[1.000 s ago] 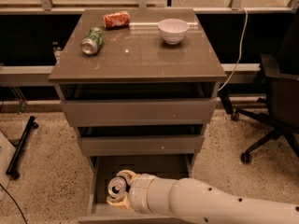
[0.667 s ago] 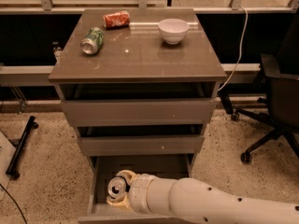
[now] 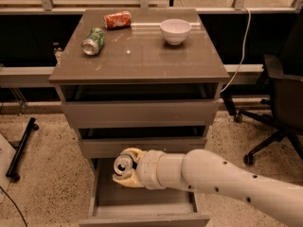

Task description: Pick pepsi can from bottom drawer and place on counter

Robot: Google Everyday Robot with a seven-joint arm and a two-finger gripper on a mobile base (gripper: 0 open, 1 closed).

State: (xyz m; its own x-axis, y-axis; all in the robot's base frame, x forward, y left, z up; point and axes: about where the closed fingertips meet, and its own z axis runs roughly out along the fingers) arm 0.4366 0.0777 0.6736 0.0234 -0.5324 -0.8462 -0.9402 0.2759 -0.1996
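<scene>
My gripper (image 3: 125,167) is over the open bottom drawer (image 3: 142,218), with its white arm coming in from the lower right. Its yellowish fingers (image 3: 129,180) are shut on the pepsi can (image 3: 123,164). Only the can's silver top shows, facing the camera; its dark body is hidden between the fingers. The can is held above the drawer floor, level with the front of the middle drawer (image 3: 142,147). The glossy grey-brown counter (image 3: 142,56) is well above the gripper.
On the counter, a green can (image 3: 93,40) and a red-orange can (image 3: 117,19) lie on their sides at the back left. A white bowl (image 3: 175,30) stands at the back right. An office chair (image 3: 279,103) is right of the cabinet, a black stand leg (image 3: 21,148) left.
The gripper has risen with the can in it, from low inside the bottom drawer to the level of the middle drawer's front. Nothing on the counter has moved.
</scene>
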